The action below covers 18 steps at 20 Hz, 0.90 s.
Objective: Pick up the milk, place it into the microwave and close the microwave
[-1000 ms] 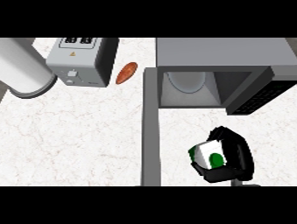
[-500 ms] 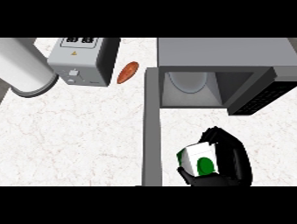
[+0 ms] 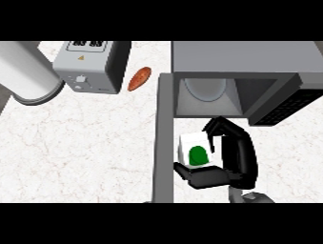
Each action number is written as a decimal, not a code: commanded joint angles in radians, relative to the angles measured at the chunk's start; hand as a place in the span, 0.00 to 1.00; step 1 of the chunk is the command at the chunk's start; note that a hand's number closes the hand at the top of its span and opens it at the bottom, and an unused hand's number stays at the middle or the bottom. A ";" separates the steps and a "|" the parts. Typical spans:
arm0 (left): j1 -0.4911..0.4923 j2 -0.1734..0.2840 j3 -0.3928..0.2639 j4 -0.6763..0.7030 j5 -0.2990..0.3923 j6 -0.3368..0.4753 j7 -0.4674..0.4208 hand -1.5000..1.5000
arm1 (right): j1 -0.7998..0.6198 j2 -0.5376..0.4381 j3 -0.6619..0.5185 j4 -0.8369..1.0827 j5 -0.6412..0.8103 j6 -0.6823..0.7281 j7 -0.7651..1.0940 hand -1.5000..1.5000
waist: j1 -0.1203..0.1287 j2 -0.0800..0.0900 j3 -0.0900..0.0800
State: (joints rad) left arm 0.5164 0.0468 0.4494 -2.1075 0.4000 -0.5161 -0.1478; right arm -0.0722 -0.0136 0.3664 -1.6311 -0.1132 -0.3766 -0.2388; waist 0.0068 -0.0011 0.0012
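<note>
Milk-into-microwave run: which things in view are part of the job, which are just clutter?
Part of the job:
- milk carton, white with a green mark, held in front of the microwave's opening
- right hand, curled round the carton
- microwave, its door swung open

Just lying about:
- toaster
- orange-brown food item beside the toaster
- large white cylinder at upper left

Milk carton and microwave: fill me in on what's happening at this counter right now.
The robot's right hand is curled round the milk carton, a white carton with a green mark, holding it just in front of the microwave. The microwave door stands open and a plate shows inside. The carton is not in the cavity yet, and the door has yet to be closed. Off to the left sit a toaster and a reddish food item. The left hand is out of view.
</note>
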 commanded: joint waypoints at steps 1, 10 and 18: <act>-0.036 0.001 0.024 0.037 -0.011 0.001 -0.012 0.00 | -0.195 0.013 -0.016 0.095 0.039 -0.136 0.093 1.00 | 0.006 0.002 -0.002; -0.023 0.011 0.057 0.115 -0.020 -0.089 -0.069 0.00 | -0.362 0.012 -0.185 0.513 -0.013 -0.148 -0.036 1.00 | 0.015 0.005 -0.001; -0.134 0.070 0.089 0.123 0.030 -0.034 0.055 0.00 | -0.552 0.003 -0.336 0.858 -0.064 -0.028 -0.224 1.00 | 0.007 0.005 -0.001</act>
State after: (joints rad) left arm 0.4482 0.0882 0.5355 -1.9986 0.4168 -0.5778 -0.1524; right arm -0.5305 -0.0113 0.0844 -0.9039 -0.1699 -0.4393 -0.4211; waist 0.0184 0.0039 0.0011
